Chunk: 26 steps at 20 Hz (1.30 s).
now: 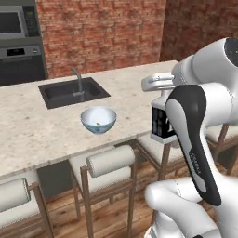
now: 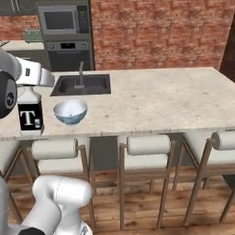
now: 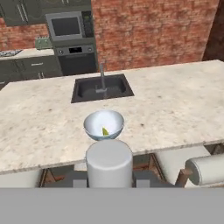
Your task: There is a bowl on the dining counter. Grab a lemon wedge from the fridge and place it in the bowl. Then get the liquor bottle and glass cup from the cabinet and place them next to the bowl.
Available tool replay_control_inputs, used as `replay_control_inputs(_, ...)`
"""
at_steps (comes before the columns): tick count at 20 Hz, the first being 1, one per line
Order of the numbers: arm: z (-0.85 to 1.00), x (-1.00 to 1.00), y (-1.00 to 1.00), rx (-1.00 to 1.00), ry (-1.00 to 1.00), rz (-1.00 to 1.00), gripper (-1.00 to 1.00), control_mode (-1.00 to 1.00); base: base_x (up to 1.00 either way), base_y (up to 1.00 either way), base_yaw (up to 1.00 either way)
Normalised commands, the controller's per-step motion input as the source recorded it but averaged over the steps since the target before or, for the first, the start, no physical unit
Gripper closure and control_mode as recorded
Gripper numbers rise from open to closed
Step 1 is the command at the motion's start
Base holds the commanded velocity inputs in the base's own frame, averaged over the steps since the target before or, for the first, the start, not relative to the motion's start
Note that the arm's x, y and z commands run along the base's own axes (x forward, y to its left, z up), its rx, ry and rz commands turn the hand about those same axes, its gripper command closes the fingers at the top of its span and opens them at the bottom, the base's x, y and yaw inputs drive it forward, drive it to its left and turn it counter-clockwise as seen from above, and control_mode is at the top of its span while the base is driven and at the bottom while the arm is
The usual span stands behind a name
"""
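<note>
Gripper (image 2: 31,88) clamps liquor bottle (image 2: 30,114) beside bowl (image 2: 70,111) holding lemon wedge (image 3: 105,131).

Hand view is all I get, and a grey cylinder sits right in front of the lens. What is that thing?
Observer: The cap of a liquor bottle; from the right base view it has a black label with a white letter T.
Operator: Is the robot holding it?
Observer: Yes, the gripper is clamped around its neck, and the bottle hangs at the counter's near edge.
Operator: Where is the bowl from there?
Observer: In the right base view the bowl stands just right of the bottle, apart from it.
Operator: What's below the counter?
Observer: A row of stools with padded roll backs.
</note>
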Motion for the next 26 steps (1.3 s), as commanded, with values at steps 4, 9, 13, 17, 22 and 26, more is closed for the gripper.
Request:
replay_control_inputs(4,0.0,0.0,0.0,0.0,0.0,0.0,1.0,1.0,0.91,-0.41,0.46)
replay_control_inputs(9,0.0,0.0,0.0,0.0,0.0,0.0,1.0,1.0,0.83,-0.26,0.37)
replay_control_inputs(13,-0.19,0.59,-0.52,0.06,-0.02,0.27,1.0,-1.0,0.0,0.0,0.0)
replay_control_inputs(17,-0.43,0.52,-0.82,0.0,-0.12,0.22,1.0,-1.0,0.0,0.0,0.0)
replay_control_inputs(22,-0.52,0.72,-0.82,0.0,-0.09,0.22,1.0,-1.0,0.0,0.0,0.0)
replay_control_inputs(26,-0.43,0.84,-0.48,0.01,-0.05,0.23,1.0,-1.0,0.0,0.0,0.0)
